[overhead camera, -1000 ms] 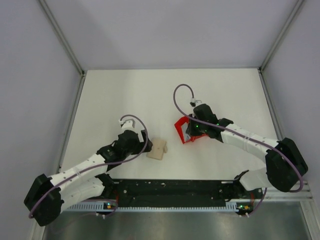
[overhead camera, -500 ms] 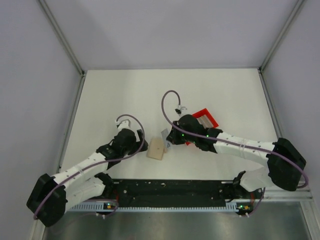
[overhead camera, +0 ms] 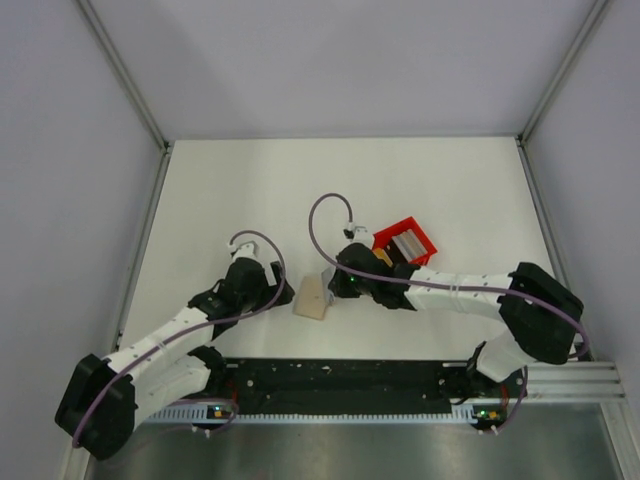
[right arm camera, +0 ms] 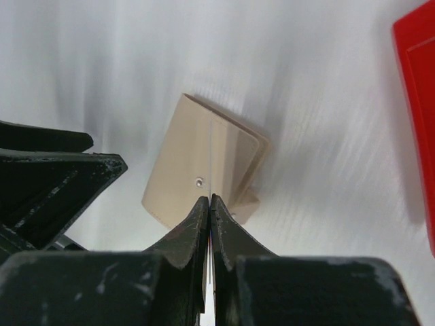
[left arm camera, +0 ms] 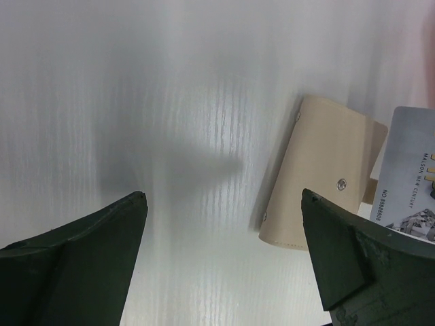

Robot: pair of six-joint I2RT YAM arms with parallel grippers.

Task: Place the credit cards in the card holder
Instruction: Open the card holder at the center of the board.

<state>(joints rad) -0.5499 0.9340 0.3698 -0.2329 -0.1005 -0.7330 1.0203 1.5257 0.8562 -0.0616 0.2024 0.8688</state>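
**One credit card (left arm camera: 408, 170) reached the card holder (right arm camera: 197, 163)**

Within the last second the right gripper (right arm camera: 209, 200) swung from the red tray (overhead camera: 388, 230), right of centre in the top view, to the holder at lower centre. It was clamped on the silver card, held edge-on over the holder, possibly touching it. Not inserted yet. Left gripper (left arm camera: 223, 195) was spread wide and empty, just left of the holder.

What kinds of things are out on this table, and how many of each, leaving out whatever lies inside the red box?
Black-and-white robot arms: 2 (left tool open, right tool pinching the card)
Beige soft folding wallet: 1
Red plastic open tray: 1
Silver-grey plastic card: 1
Total: 5
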